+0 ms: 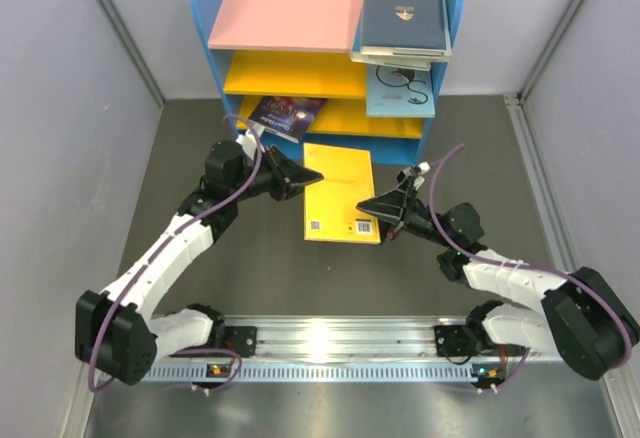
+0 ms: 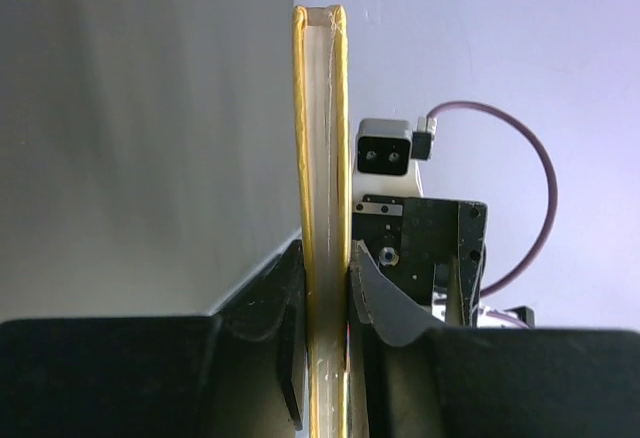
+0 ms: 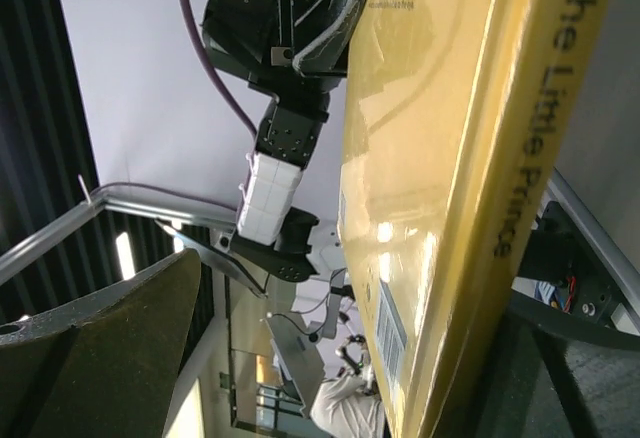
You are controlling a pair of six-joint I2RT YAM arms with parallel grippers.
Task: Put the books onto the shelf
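Dark grey table (image 1: 270,278) boxed by pale grey walls (image 1: 60,108), shelf (image 1: 285,18) at back.
Left gripper (image 1: 316,175) pinches yellow book (image 1: 338,193); right gripper (image 1: 362,207) gapes wide around it.

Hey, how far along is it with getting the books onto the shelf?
Done: a dark navy book lies on top of the shelf; a light blue book and a purple book rest on its yellow boards, the purple one poking out. In hand: the left gripper clamps the yellow book; the right gripper stands open beside it. Left: shelving that yellow book.
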